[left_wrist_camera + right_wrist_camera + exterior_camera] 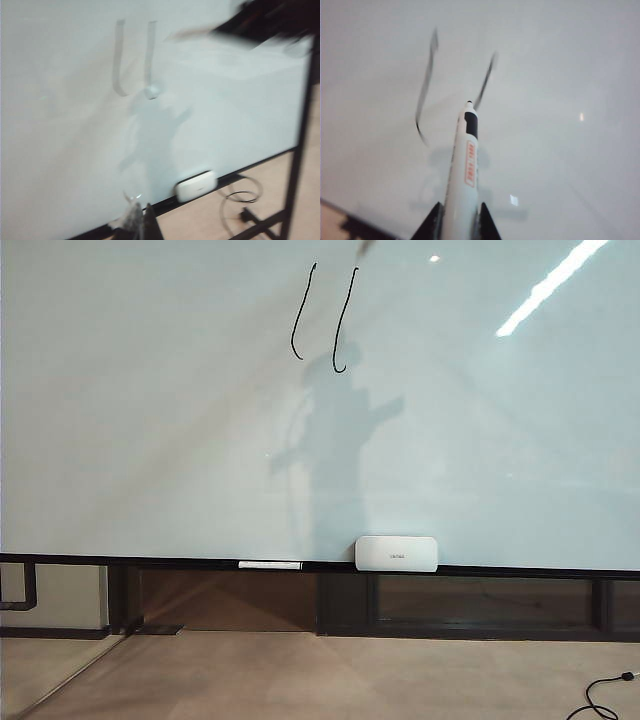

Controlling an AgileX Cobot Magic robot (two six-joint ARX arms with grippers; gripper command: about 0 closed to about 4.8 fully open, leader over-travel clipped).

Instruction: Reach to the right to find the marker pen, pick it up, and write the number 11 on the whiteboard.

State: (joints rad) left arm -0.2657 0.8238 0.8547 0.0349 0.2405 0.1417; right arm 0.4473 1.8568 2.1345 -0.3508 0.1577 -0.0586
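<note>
The whiteboard (150, 420) fills the upper two thirds of the exterior view, and the number 11 (303, 305) stands on it near the top as two black slanted strokes hooked at the bottom. My right gripper (461, 215) is shut on the marker pen (466, 165), a white barrel with an orange label and a dark tip. The tip points at the board beside the second stroke (486, 80). In the exterior view only a blurred bit of the marker pen (366, 247) shows at the top edge. My left gripper (141, 212) hangs low before the board with its jaws together, holding nothing.
A white rounded box (397, 553) and a white stick with black ends (270, 565) rest on the board's black bottom rail (180, 562). A black cable (600, 695) lies on the floor at the right. A dark stand post (300, 140) borders the board's side.
</note>
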